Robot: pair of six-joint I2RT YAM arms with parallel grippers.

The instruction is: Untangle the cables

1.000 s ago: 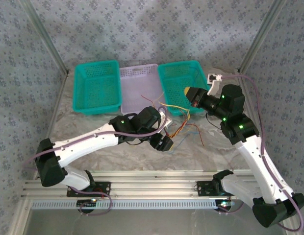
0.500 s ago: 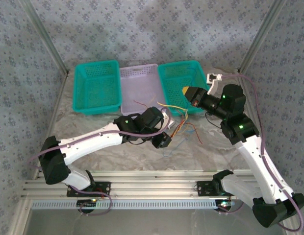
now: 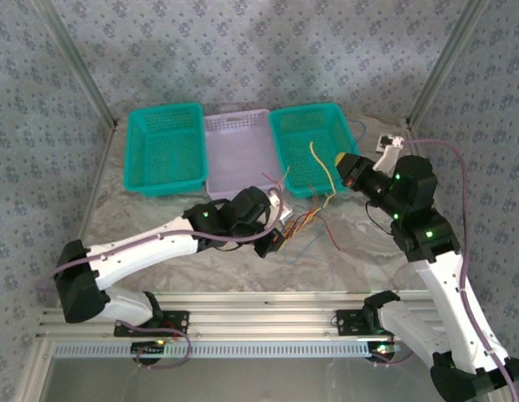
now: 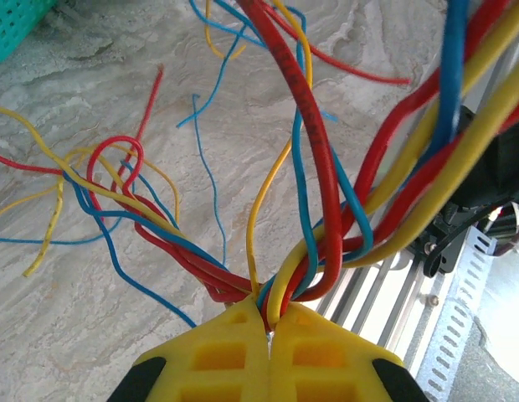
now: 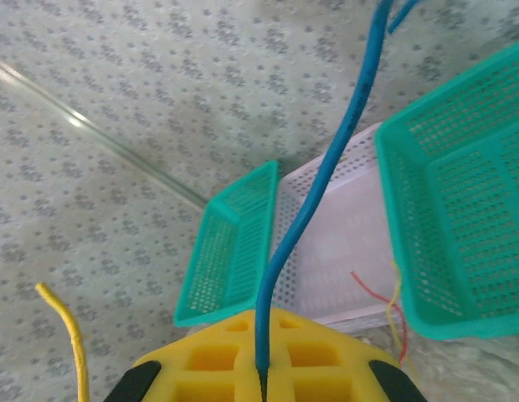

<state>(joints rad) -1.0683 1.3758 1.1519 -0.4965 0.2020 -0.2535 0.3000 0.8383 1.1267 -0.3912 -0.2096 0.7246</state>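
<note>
The cables (image 3: 303, 219) are a tangled bunch of thin red, blue and yellow wires on the marbled table, in front of the baskets. My left gripper (image 3: 279, 237) is at the bunch's left end. In the left wrist view its yellow jaws (image 4: 268, 316) are shut on several red, blue and yellow cables (image 4: 318, 193), which fan upward from the tips. My right gripper (image 3: 339, 162) hangs over the near right corner of the right teal basket. It is shut (image 5: 261, 373) on one blue cable (image 5: 318, 184), which rises straight out of the jaws. A yellow cable (image 3: 320, 167) arches up beside it.
Three baskets stand in a row at the back: a teal one (image 3: 136, 155) on the left, a lilac one (image 3: 238, 126) in the middle, a teal one (image 3: 280, 142) on the right. Loose wire ends lie on the table (image 4: 67, 335). The aluminium rail (image 3: 268, 322) borders the near edge.
My left gripper has closed on the cable bunch and shifted slightly. My right arm has swung to the right and away from the bunch, drawing cables out with it.
</note>
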